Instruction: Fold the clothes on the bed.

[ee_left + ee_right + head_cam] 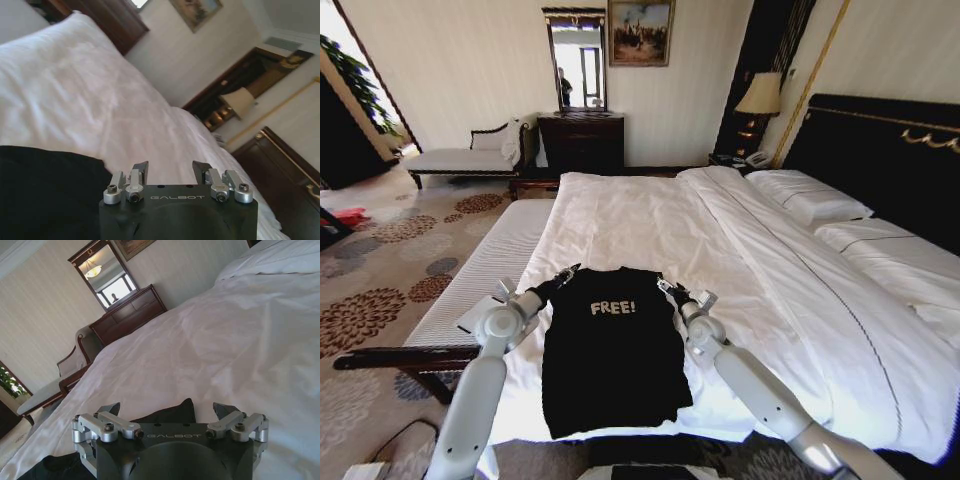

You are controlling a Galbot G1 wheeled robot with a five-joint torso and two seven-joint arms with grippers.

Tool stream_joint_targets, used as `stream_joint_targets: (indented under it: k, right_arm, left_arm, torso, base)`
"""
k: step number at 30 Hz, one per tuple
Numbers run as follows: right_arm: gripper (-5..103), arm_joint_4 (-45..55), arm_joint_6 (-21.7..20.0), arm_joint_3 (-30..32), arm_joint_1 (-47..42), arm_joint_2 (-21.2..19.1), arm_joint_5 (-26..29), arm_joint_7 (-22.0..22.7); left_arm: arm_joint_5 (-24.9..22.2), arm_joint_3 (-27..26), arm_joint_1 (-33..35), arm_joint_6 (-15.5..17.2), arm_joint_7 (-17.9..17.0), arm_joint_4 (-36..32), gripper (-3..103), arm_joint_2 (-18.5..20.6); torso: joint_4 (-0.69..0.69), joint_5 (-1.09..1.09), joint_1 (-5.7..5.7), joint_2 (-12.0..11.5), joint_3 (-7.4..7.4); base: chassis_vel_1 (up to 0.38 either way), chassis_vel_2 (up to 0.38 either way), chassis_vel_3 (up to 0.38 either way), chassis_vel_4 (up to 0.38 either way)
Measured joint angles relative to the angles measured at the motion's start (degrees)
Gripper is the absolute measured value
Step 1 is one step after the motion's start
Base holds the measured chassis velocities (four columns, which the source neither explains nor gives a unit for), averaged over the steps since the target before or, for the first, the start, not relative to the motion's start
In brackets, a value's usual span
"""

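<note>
The clothes, a black T-shirt (610, 345) with white "FREE!" print, lie flat near the foot of the bed (650, 225), hem hanging toward the front edge. My left gripper (567, 271) is open at the shirt's left shoulder; in the left wrist view the gripper (170, 170) hovers over white duvet with black fabric (45, 190) beside it. At the right shoulder my right gripper (663, 286) also stands open. In the right wrist view a black corner of the shirt (172, 412) lies between the spread fingers of that gripper (167, 410). Neither holds fabric.
White pillows (810, 195) and a dark headboard (890, 160) are at the right. A striped bench (485, 275) runs along the bed's left side. Farther back stand a dark dresser (582, 140) with a mirror, a pale chaise (465, 158) and a lamp (758, 95). Patterned carpet covers the left floor.
</note>
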Motion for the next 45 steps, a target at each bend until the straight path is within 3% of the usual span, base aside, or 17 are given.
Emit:
stream_joint_targets:
  k: [1,4,7,9,12,20,28,31,35,39,45]
  right_arm:
    - [100,0.15,0.01,0.00,0.00,0.11,-0.01,0.00]
    - [100,0.64,0.02,0.14,-0.14,0.30,-0.01,-0.01]
    - [100,0.59,0.02,0.36,-0.27,0.27,-0.01,-0.11]
    - [100,0.31,0.08,0.55,-0.39,0.19,-0.01,-0.49]
    - [100,0.18,0.14,0.65,-0.44,0.19,-0.01,-0.68]
    - [100,0.01,0.20,0.72,-0.42,0.49,-0.04,-0.76]
    - [100,-0.20,0.20,1.17,-0.38,0.36,0.00,-0.77]
    - [100,-0.33,0.24,1.28,-0.42,0.35,0.00,-0.79]
    - [100,-0.49,0.30,1.35,-0.48,0.32,-0.03,-0.81]
    - [100,-0.61,0.32,1.34,-0.35,0.31,-0.03,-0.80]
    - [100,-0.74,0.32,1.13,0.18,0.47,0.01,-0.57]
  left_arm:
    - [0.27,-0.71,-0.54,0.00,-1.25,2.44,57,0.14]
    - [2.77,-2.45,-2.10,-0.16,-2.49,10.16,74,0.42]
    - [3.73,-3.10,-2.96,-0.14,-2.38,13.16,79,0.39]
    - [4.81,-3.24,-3.83,0.01,-1.82,15.70,90,0.06]
    - [6.08,-3.03,-4.82,0.03,-0.96,17.65,98,-0.30]
    - [11.32,-0.50,-10.22,-0.49,1.01,26.61,100,-2.54]
    - [12.70,0.75,-12.83,-1.75,2.34,29.64,101,-4.03]
    - [12.77,0.80,-13.51,-2.20,2.59,30.53,92,-4.21]
    - [13.48,0.87,-13.98,-2.71,2.96,31.35,70,-4.36]
    - [13.85,0.89,-13.98,-3.22,3.30,31.35,64,-4.41]
    - [14.18,0.50,-13.52,-3.96,3.91,31.07,37,-4.29]
  torso:
    - [0.00,-0.01,0.00,0.00,0.01]
    - [0.03,-0.03,0.01,0.00,0.02]
    - [0.02,-0.01,0.01,0.00,0.01]
    - [0.00,-0.01,0.00,0.00,0.01]
    - [-0.01,0.00,0.01,0.00,0.01]
    - [0.00,0.00,0.01,0.00,0.02]
    - [0.00,0.00,0.01,0.00,0.01]
    - [0.00,0.00,0.01,0.00,0.01]
    - [0.02,0.00,0.01,0.00,0.01]
    - [0.01,0.00,0.01,0.00,0.01]
    - [0.01,0.00,0.01,0.00,0.01]
  base:
    - [0.000,0.000,0.000,0.000]
    - [0.000,0.000,0.000,0.000]
    - [0.000,0.000,0.000,0.000]
    - [0.000,0.000,0.000,0.000]
    - [0.000,0.000,0.000,0.000]
    - [0.000,0.000,0.000,0.000]
    - [0.000,0.000,0.000,0.000]
    - [0.000,0.000,0.000,0.000]
    - [0.000,0.000,0.000,0.000]
    - [0.000,0.000,0.000,0.000]
    - [0.000,0.000,0.000,0.000]
